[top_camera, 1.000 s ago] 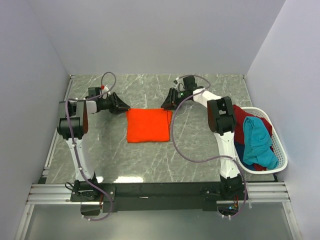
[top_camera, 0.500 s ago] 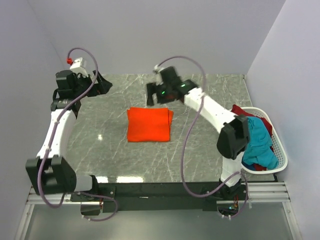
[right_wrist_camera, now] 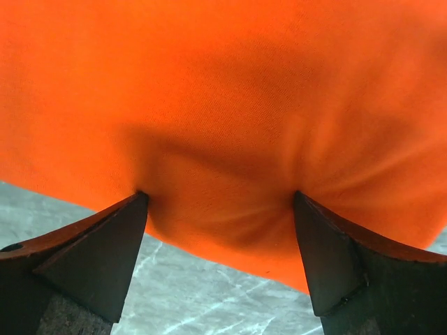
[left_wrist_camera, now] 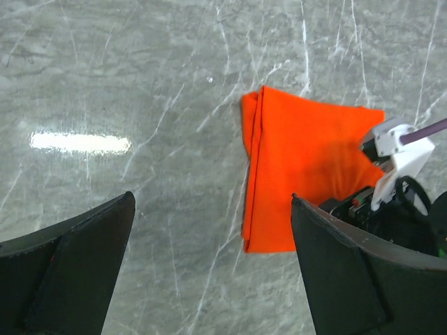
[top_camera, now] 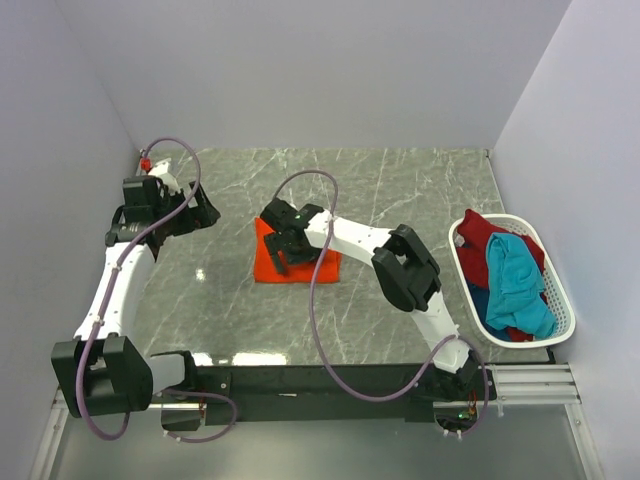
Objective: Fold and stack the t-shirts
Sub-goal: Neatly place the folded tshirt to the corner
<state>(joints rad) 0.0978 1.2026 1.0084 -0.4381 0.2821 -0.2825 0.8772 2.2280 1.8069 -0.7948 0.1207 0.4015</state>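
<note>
Grey marble-patterned table (top_camera: 400, 190) fills the floor of a booth with plain pale walls, and both arms reach over it from the near edge.

An orange t-shirt (top_camera: 322, 266) lies flat near the middle of the table, folded into a small rectangle. In the left wrist view its left side shows as a neat doubled edge.

The right gripper (top_camera: 284, 250) points down onto this shirt, over its left half. Its jaws are spread wide and grasp nothing. In the right wrist view both fingertips (right_wrist_camera: 136, 209) press into the orange cloth, and the cloth shows a shallow dent with fine wrinkles that run toward the right fingertip. A strip of the grey table is visible below the cloth's edge.

The left gripper (top_camera: 203, 212) hangs above the table to the left of the shirt, well apart from it, close to the left wall. Its jaws are also released and wide, with only bare table between them. Its camera sees the folded shirt and part of the right gripper on top of it.

At the right edge of the table stands a white basket (top_camera: 568, 312). It holds more t-shirts in a loose pile: a teal one (top_camera: 515, 280) on top, a dark red one (top_camera: 480, 232) toward the far end, and a blue one (top_camera: 480, 300) showing beneath them.
</note>
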